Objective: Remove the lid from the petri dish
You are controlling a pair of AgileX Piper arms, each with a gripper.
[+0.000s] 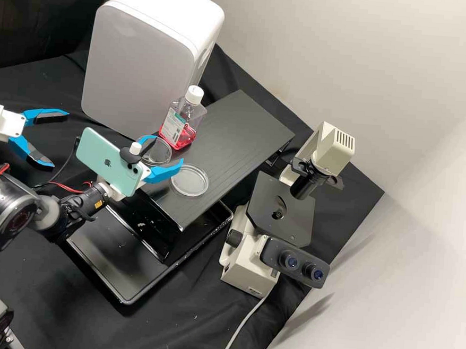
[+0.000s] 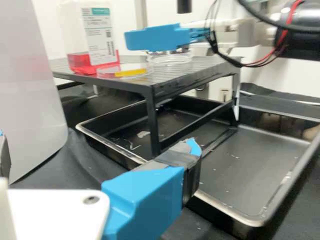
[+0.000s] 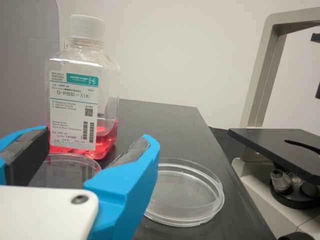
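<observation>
On the black stand [image 1: 241, 138], toward its near end and not far from the edge: the dish [image 1: 190, 180], uncovered and flat. Just beside it, on the bottle [image 1: 180, 123] side, the lid [image 1: 156, 150], apart from the dish and flanked by the spread fingers of the right pincer [image 1: 165, 151]. Cannot tell whether either finger touches the lid's rim, nor whether the lid rests on the stand or sits just off it.

From the dish onward, slatted black top all the way to the stand's far corner. Tighter on the other side: bottle just behind the lid, white box [image 1: 146, 51] close behind the bottle. Off the stand's long edge, the microscope [image 1: 288, 215], near but apart. Under the stand, a tray [image 1: 129, 289], its raised rim jutting out past the stand's near end.

Over the table [image 1: 206, 321] at far left, well apart from the stand: left pincer [image 1: 58, 139], fingers wide apart, gripping nothing.

Hard to make out: parts of the lid's rim, covered by blue fingers in the right wrist view. Cut off at the high view's edge: both arms' bases.
</observation>
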